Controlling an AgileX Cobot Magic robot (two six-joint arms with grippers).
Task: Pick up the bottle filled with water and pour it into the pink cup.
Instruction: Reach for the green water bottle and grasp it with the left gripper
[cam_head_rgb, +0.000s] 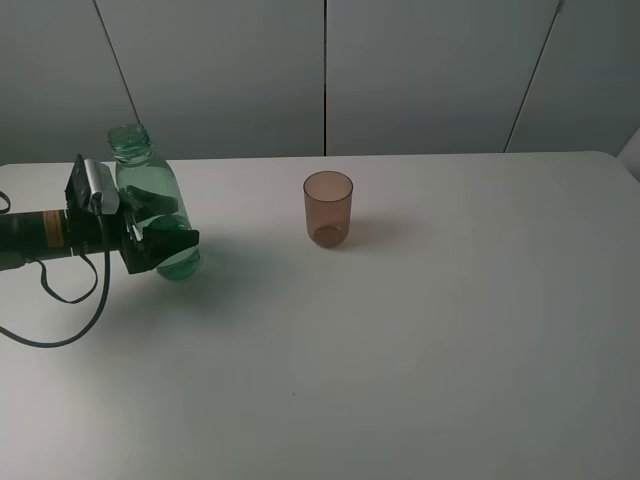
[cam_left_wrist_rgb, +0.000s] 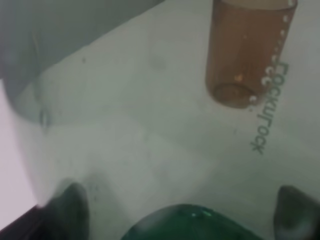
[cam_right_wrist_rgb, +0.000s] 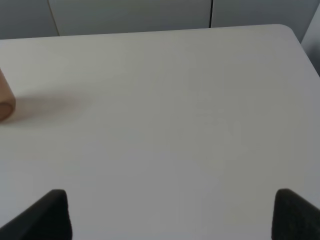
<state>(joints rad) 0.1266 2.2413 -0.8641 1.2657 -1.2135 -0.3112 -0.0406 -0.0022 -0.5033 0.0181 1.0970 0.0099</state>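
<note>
The green-tinted bottle (cam_head_rgb: 152, 200) stands at the left of the white table (cam_head_rgb: 400, 330), capless neck up, leaning slightly. My left gripper (cam_head_rgb: 160, 222) is shut on the bottle's lower body from the left. In the left wrist view the bottle (cam_left_wrist_rgb: 185, 222) fills the gap between the fingertips (cam_left_wrist_rgb: 70, 205), seen very close. The pink cup (cam_head_rgb: 328, 209) stands upright near the table's middle, to the right of the bottle, and shows in the left wrist view (cam_left_wrist_rgb: 245, 50). My right gripper (cam_right_wrist_rgb: 170, 212) is open and empty over bare table; the cup's edge (cam_right_wrist_rgb: 5, 100) shows at that view's border.
A black cable (cam_head_rgb: 60, 300) loops from the left arm onto the table at the left. Grey wall panels (cam_head_rgb: 320, 70) stand behind the table's far edge.
</note>
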